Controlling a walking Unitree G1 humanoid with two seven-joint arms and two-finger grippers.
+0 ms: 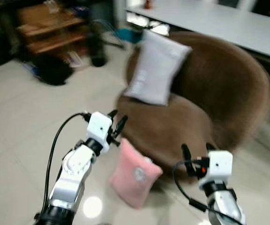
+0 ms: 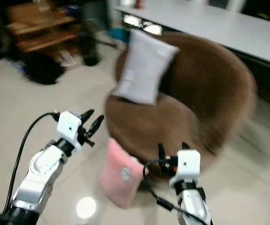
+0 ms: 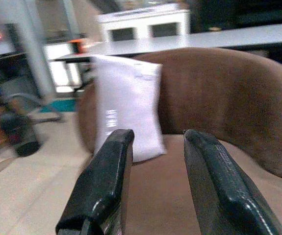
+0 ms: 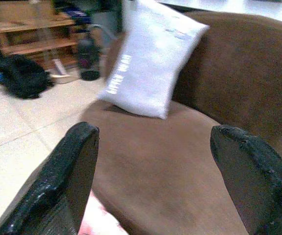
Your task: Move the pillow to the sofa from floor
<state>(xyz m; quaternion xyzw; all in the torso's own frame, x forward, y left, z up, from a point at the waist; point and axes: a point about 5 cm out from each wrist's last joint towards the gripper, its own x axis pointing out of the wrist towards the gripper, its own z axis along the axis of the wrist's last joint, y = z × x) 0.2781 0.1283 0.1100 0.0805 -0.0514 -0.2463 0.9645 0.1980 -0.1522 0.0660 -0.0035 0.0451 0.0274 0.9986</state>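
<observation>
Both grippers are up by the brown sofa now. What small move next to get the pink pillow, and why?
Probably lower both arms toward the pink pillow. It leans on the floor against the front of the brown sofa, below and between the left gripper and right gripper. Both are open and empty, pointing over the seat toward the grey pillow, so they sit too high to grasp.

Silver arms carry white boxy wrist blocks, looping black cables, and long black gripper fingers (image 3: 104,188).
</observation>
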